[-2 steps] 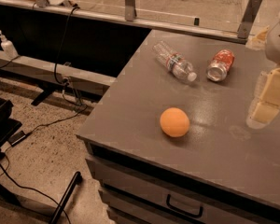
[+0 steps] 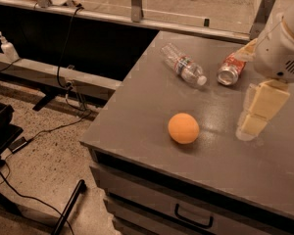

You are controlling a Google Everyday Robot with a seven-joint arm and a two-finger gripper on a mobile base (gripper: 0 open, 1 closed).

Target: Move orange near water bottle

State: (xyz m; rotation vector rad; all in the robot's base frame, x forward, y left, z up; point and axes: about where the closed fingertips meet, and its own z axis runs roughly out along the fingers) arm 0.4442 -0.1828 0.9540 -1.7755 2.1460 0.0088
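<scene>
Though no label wording can be read, water bottle [image 2: 183, 71] laid sideways beside soda can [image 2: 230, 70]; orange [image 2: 183, 128] set apart, nearer grey cabinet top's [image 2: 132, 126] front; gripper [image 2: 250, 127] held right of orange, fully open; speckled floor [image 2: 44, 170], cables [image 2: 63, 126]

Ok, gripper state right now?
Gripper: fully open; it sits right of the smooth round orange fruit, apart from it.
</scene>
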